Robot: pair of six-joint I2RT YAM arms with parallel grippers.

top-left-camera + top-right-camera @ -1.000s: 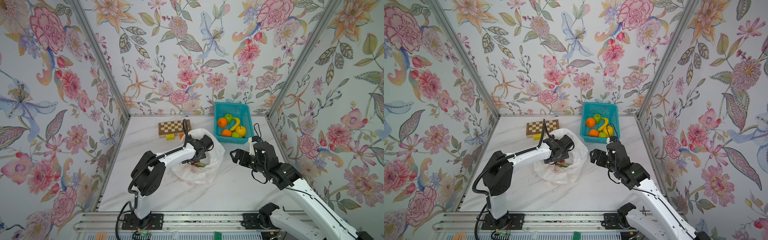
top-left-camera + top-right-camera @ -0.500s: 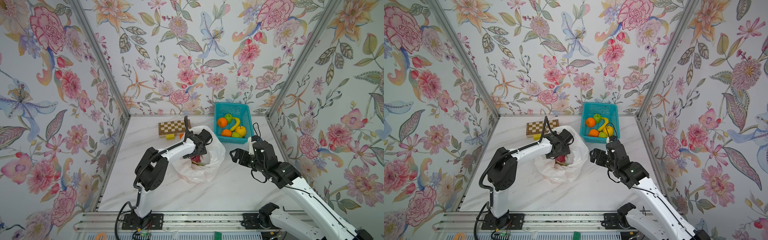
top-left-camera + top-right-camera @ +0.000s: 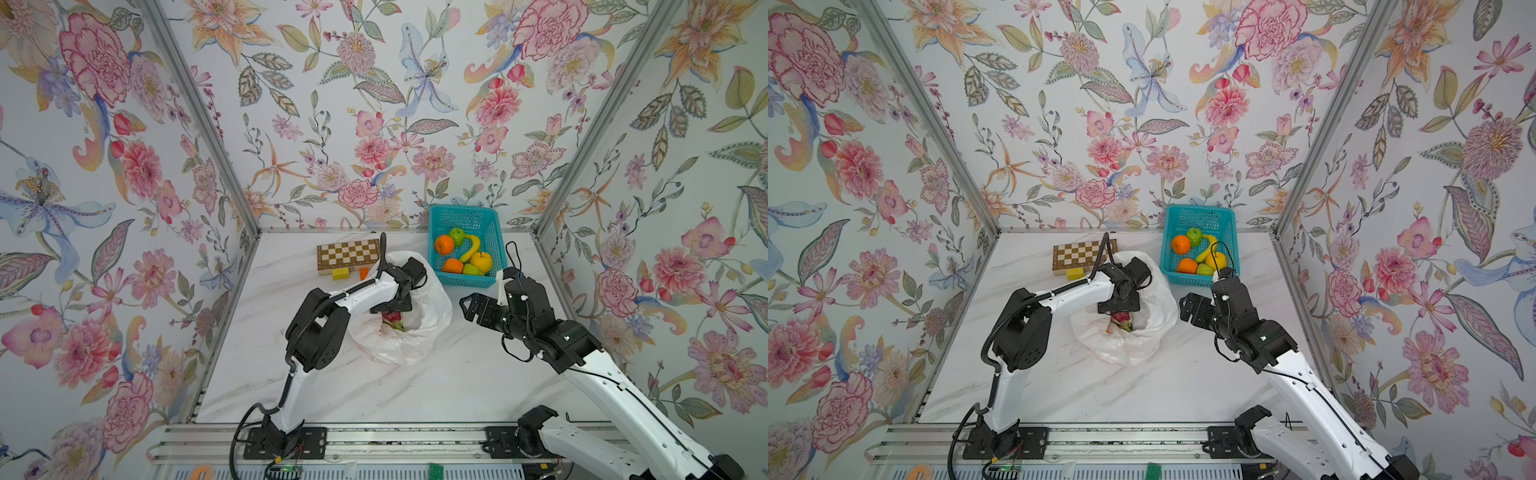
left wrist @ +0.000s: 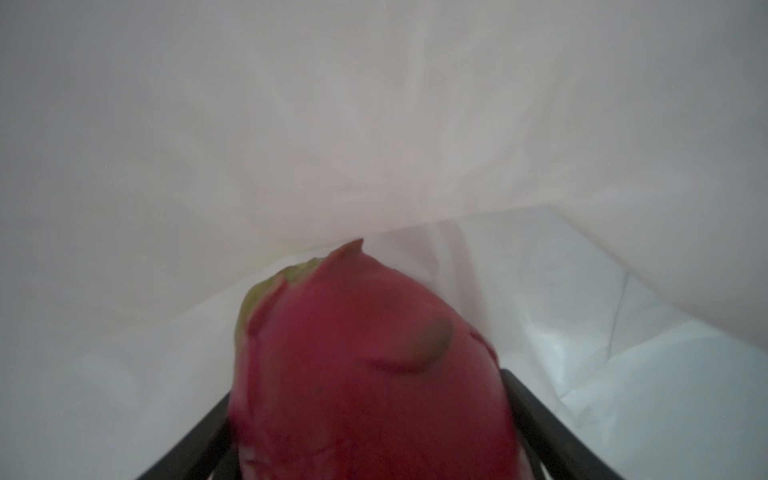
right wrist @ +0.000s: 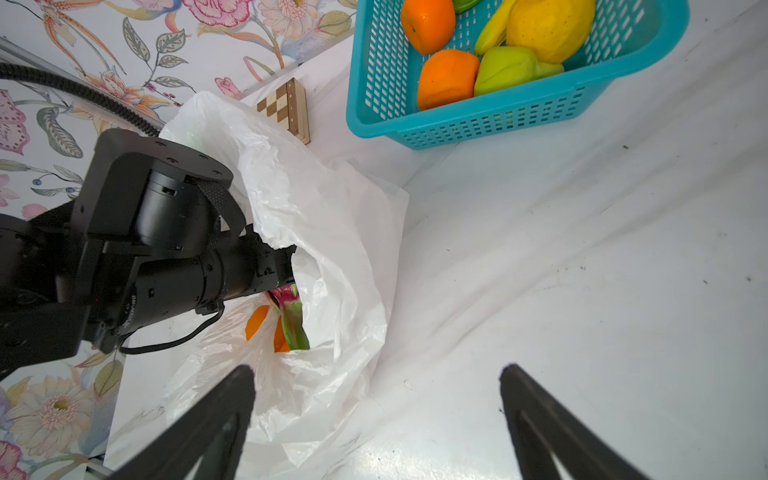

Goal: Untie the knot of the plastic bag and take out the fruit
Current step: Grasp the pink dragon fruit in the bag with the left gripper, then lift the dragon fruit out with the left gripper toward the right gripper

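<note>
In a top view the plastic bag [image 3: 419,336] lies crumpled on the table [image 3: 415,395], its mouth gaping; the left gripper [image 3: 392,309] is sunk into it over the dragon fruit [image 3: 394,321]; the right gripper [image 3: 468,306] hovers just beside the bag, jaws wide and empty, near the teal basket [image 3: 492,226].

Left wrist view: the dragon fruit [image 4: 365,374] fills the gap; both black fingers [image 4: 540,415] are closing on its sides; white plastic all round.

Right wrist view: an orange [image 5: 255,322] rests in the bag [image 5: 332,208] beside it.
</note>
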